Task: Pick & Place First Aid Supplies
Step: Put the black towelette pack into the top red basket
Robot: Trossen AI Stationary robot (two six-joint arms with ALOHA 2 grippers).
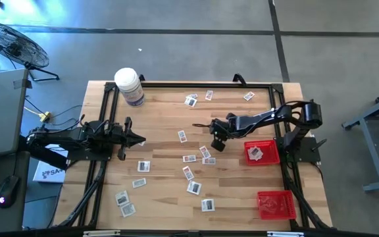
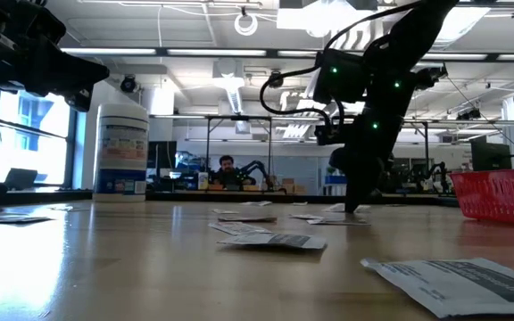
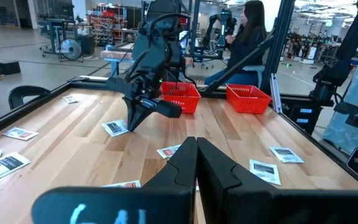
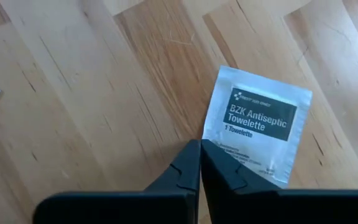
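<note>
An antiseptic towelette packet (image 4: 253,127) lies flat on the desk (image 4: 92,93) mid-table, just left of a red basket (image 1: 263,152). The right gripper (image 4: 200,148) has its fingers pressed together at the packet's edge, touching it. The left gripper (image 3: 196,146), also together, hovers empty at the desk's left side.

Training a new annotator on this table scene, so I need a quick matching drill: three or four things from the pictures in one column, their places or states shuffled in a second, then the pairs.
Things
1. large white plastic bottle with purple label
2. red mesh basket holding several packets
3. left gripper
4. right gripper

States
A. jaws shut at a silver towelette packet
B. far left corner, upright
C. shut, above the left edge
D. right side, beside the right arm

Pairs: 1-B, 2-D, 3-C, 4-A
</note>
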